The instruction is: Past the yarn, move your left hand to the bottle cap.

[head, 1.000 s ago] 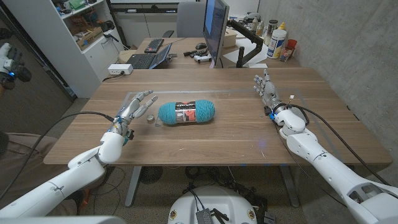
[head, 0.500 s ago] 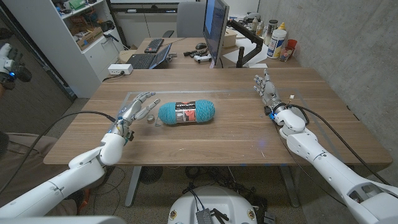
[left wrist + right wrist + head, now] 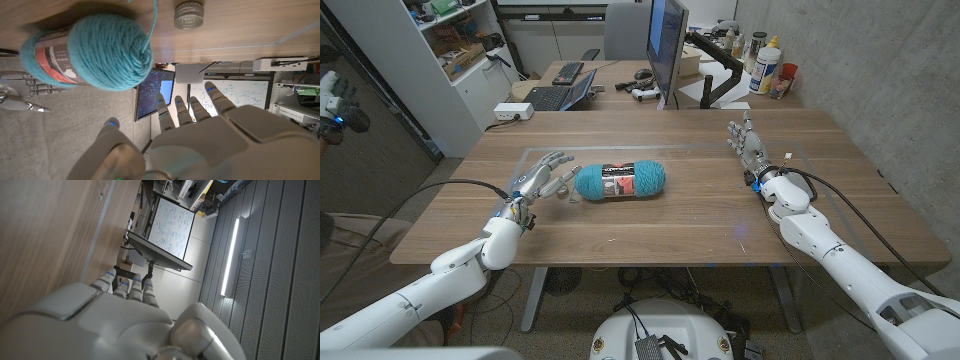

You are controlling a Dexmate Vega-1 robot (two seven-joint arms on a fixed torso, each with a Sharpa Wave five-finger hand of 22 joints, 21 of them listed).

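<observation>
Head view: the left hand [image 3: 542,178] hovers with fingers spread and empty, just left of the yarn [image 3: 620,181], over where the cap lies; the cap itself is visible beneath it. The right hand [image 3: 747,143] stands at the table's [image 3: 670,225] far right, fingers straight, holding nothing.

Left wrist view: the cap [image 3: 189,14] is a small ribbed metal disc beside the yarn's end. It looks light, stiff and likely to skid; pinching its ribbed rim seems best.

Right wrist view: the right hand's fingers are extended and empty.
</observation>
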